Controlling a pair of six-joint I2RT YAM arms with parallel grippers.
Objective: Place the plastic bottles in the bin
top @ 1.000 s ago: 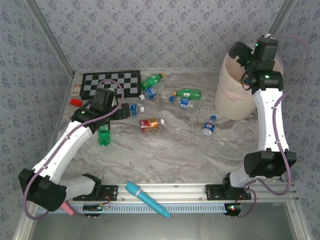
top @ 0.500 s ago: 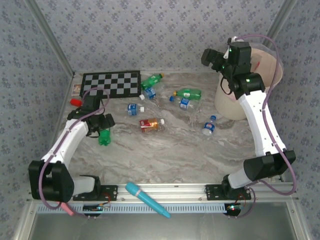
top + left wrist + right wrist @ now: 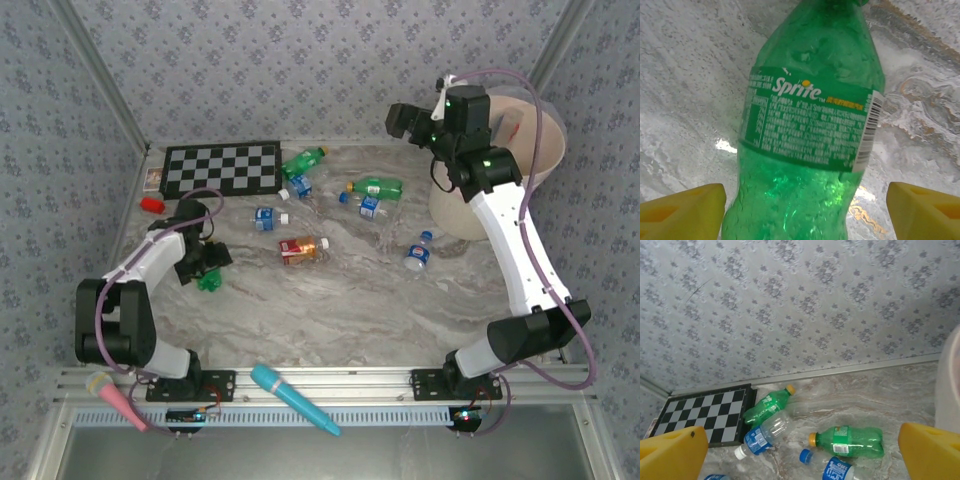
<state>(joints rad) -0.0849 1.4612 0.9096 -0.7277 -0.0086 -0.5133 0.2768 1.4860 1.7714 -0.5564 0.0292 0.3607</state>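
Observation:
A green Sprite bottle (image 3: 810, 125) lies on the marble table between the yellow fingers (image 3: 685, 212) of my left gripper (image 3: 203, 262). The jaws straddle its lower body, with a gap on the right side, so this gripper is open. Its base pokes out below the gripper in the top view, green bottle (image 3: 209, 282). My right gripper (image 3: 402, 118) hangs high, left of the bin (image 3: 470, 215), open and empty. Several more bottles lie mid-table: green ones (image 3: 303, 160) (image 3: 378, 186), blue-labelled ones (image 3: 267, 217) (image 3: 419, 252), and a red-labelled one (image 3: 303, 249).
A chessboard (image 3: 222, 167) lies at the back left with a small red block (image 3: 151, 204) beside it. A teal microphone (image 3: 293, 398) and a pink microphone (image 3: 115, 395) lie on the front rail. Patterned walls close in the left, back and right.
My left gripper has come down and leftward over the green Sprite bottle, and its jaws have narrowed. The right arm has swung left, away from above the bin.

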